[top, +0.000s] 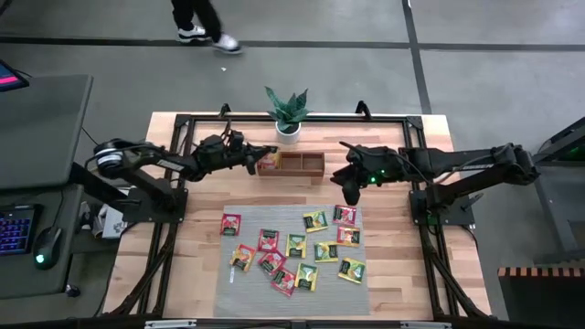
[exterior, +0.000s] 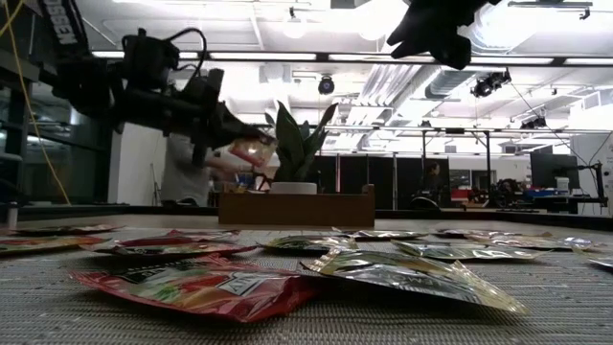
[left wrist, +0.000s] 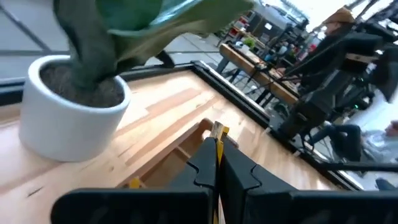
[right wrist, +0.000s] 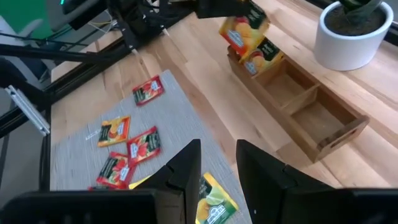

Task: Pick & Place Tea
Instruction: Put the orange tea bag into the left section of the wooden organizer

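While my left gripper (top: 265, 157) hangs in the upper middle of the high view, its two jaws are pressed together on one small flat yellow-and-orange tea sachet (right wrist: 244, 31). The sachet hangs down from the jaws on its edge. It is square, so it has no long side to line up.

Right under it is the brown wooden tray with three boxes (top: 311, 173). The tray's long side runs left to right in the high view. My sachet is over the box at the picture's left end. So I think the way to go is straight down, and then let go. One more yellow sachet in that box (right wrist: 266, 53) stands there, just beside mine.

My right gripper (top: 350, 194) hovers right of the middle, above the top right corner of the grey ribbed mat (top: 238, 297). Its jaws are a little apart and hold nothing. The left arm is nearer the tray, and the right arm is nearer the loose tea.

Counting now: I see twelve sachets lying on the mat, red, yellow and green, one in my left jaws, and one that I can see in the tray. I see one tray, one mat, and one green plant in a white pot (top: 288, 131) just behind the tray.
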Motion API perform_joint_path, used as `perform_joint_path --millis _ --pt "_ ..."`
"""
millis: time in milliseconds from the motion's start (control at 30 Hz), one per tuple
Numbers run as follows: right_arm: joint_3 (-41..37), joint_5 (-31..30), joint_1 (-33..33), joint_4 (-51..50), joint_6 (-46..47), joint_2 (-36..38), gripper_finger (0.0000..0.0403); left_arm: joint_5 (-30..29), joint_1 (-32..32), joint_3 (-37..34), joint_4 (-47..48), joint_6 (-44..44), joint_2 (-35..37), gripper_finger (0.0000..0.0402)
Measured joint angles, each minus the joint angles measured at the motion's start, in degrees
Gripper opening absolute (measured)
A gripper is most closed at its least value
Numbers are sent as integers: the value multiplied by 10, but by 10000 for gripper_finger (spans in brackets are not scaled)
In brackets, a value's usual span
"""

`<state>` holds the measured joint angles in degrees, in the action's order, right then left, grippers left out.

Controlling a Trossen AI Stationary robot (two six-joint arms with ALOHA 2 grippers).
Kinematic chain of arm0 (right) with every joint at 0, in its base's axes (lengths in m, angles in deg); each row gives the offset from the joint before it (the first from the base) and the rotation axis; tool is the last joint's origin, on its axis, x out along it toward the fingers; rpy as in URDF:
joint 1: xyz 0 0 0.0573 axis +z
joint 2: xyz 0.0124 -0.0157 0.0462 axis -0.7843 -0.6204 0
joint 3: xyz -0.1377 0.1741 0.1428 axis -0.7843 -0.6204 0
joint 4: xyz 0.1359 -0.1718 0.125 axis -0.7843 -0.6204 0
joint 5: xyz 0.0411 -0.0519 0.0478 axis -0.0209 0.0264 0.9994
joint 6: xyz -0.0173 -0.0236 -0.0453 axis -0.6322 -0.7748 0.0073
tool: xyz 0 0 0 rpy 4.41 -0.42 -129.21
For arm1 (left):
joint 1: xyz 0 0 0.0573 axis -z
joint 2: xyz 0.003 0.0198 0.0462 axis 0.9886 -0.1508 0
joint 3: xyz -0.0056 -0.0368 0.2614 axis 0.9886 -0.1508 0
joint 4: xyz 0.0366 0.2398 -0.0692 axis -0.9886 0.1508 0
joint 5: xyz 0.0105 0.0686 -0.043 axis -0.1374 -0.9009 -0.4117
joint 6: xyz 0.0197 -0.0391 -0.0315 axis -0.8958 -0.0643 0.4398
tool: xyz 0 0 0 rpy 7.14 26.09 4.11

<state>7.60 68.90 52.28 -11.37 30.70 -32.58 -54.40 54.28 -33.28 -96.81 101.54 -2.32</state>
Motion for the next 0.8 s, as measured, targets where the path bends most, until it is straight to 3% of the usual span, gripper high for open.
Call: perform_joint_path --millis 267,533,800 --pt "0 -2 7 0 4 0 99 -60 0 8 -11 19 -50 0" --pt "0 0 7 0 4 0 99 -62 0 40 6 5 -67 0" --pt "0 0 7 0 4 0 98 -74 0 50 89 3 -69 0"
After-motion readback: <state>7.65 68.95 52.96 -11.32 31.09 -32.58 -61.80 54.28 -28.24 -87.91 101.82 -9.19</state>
